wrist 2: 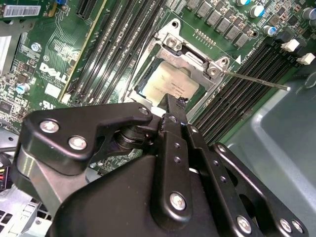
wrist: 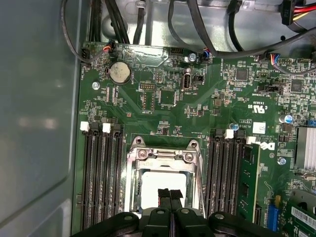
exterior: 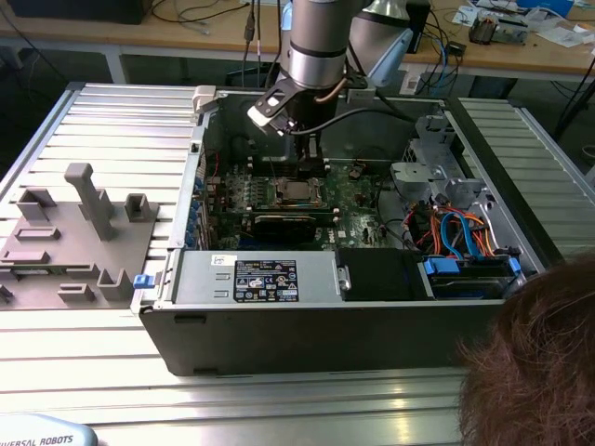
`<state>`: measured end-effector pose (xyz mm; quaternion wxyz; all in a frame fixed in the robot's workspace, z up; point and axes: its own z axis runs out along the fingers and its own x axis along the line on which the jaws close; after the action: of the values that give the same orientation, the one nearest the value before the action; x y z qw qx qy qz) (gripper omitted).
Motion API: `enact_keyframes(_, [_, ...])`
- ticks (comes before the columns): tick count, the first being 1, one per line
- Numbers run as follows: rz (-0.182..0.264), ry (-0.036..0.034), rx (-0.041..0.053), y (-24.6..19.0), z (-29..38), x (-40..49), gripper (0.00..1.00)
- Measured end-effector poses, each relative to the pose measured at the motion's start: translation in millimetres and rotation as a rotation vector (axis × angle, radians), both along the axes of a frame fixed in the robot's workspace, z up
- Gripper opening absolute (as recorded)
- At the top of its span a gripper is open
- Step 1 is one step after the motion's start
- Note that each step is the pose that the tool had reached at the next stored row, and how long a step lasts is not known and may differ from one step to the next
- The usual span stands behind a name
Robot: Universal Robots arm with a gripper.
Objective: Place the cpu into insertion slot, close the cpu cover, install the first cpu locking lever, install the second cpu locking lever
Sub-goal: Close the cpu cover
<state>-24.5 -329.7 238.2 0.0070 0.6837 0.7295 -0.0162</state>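
Observation:
The cpu (wrist 2: 170,84) lies flat in the socket on the green board, its pale metal top also bright in the first wrist view (wrist: 150,185). The silvery cpu cover (wrist 2: 195,57) lies down around it, and the chip shows through the window of the cover (wrist: 163,154). A thin locking lever (wrist 2: 256,81) juts out from the socket's corner over the memory slots. My gripper (wrist 2: 174,100) is shut, with its fingertips together just above the chip and nothing between them. It appears over the socket in the first wrist view (wrist: 170,193) and inside the case in the exterior view (exterior: 311,158).
Black memory slots (wrist: 101,173) flank the socket on both sides. A long black card (exterior: 284,223), the power supply (exterior: 256,279) and a drive bay with blue cables (exterior: 456,232) crowd the case. A grey fixture plate (exterior: 74,232) lies outside. A person's head (exterior: 539,362) is near.

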Motion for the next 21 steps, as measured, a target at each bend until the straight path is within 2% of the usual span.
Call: enact_keyframes(21, [0.000, -0.0001, 0.0001, 0.0, -5.5, -3.3, 0.11])
